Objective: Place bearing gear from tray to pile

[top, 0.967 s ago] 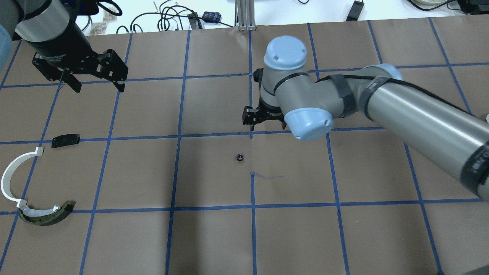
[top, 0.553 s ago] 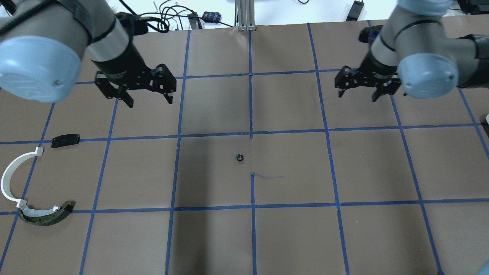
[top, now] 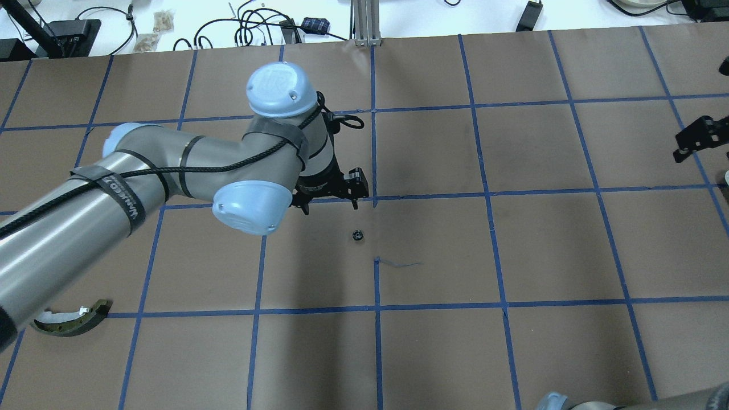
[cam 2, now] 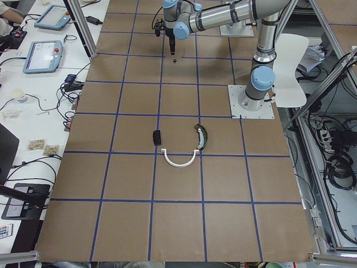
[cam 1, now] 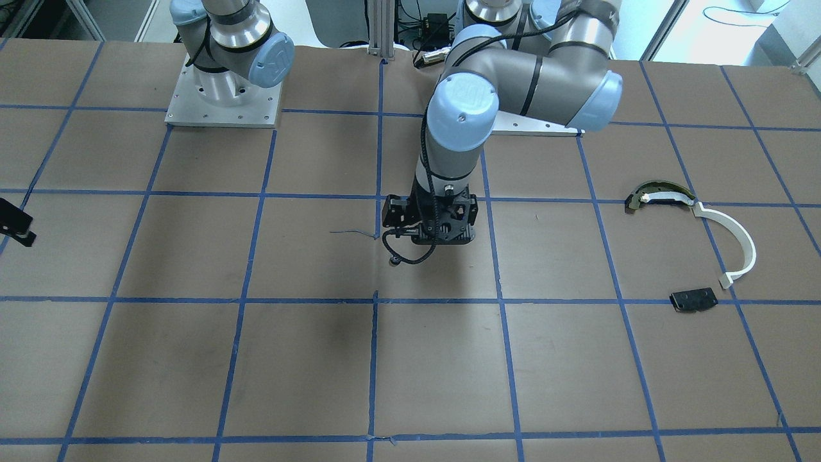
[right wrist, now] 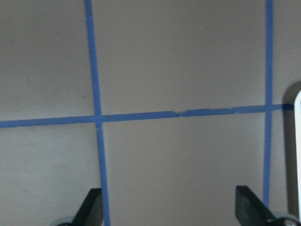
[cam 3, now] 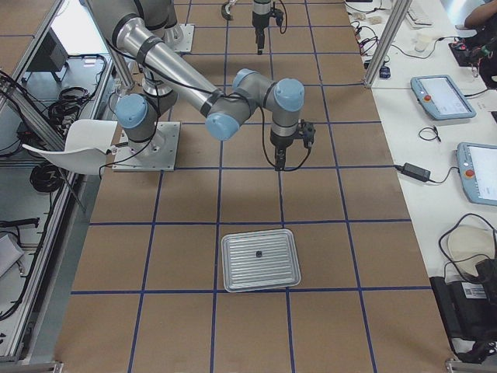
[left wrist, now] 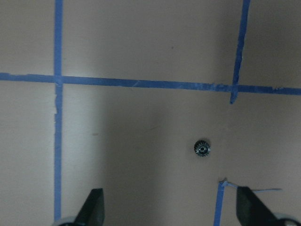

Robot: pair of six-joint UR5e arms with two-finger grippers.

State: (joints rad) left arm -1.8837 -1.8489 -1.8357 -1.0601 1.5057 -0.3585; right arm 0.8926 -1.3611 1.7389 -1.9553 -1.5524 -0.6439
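Silver-grey tubular arms [top: 57,228], pale blue joint caps [top: 280,86], black strapped cable [top: 216,169], black fingers [left wrist: 94,205]

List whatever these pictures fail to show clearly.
- White strip and black plate: hidden under the left arm in the overhead view.
- Right gripper: cut by the overhead view's right edge.
- Dark speck on the tray: too small in the exterior right view to identify.

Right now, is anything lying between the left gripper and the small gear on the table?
Nothing. In the left wrist view only bare brown paper lies between the open left gripper and the gear.
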